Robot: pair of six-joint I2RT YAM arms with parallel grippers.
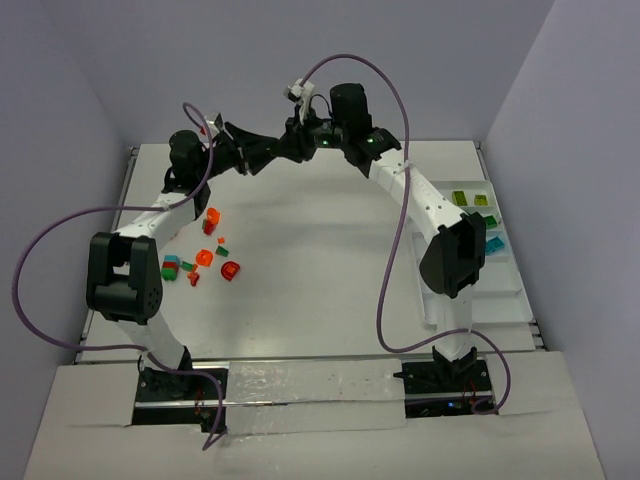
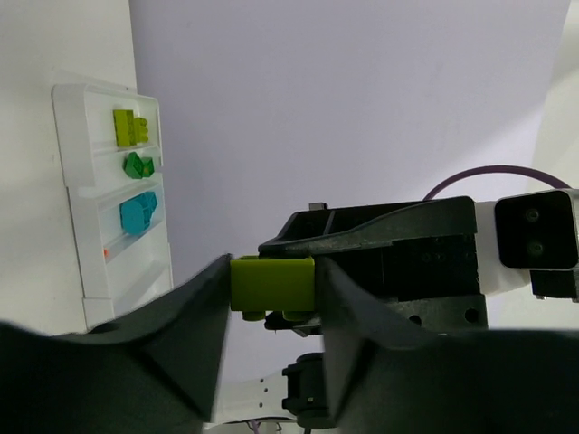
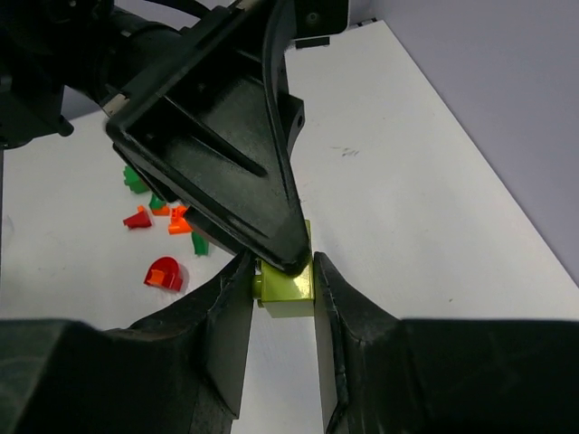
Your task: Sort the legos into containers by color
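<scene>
While the left jaws let go of a lime brick [image 2: 271, 284] (mid-air), the right jaws clamp it

White table [image 1: 300, 290], lilac-grey walls [image 1: 420, 60] — shiny strip [image 1: 310, 385] along near edge

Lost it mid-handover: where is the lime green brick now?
Both wrist views show the lime green brick in the air over the far middle of the table, pinched by the right gripper as the left gripper lets go.

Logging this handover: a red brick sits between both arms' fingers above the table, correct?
Not quite. The brick is lime green, not red, as the right wrist view shows. The rest stands.
</scene>
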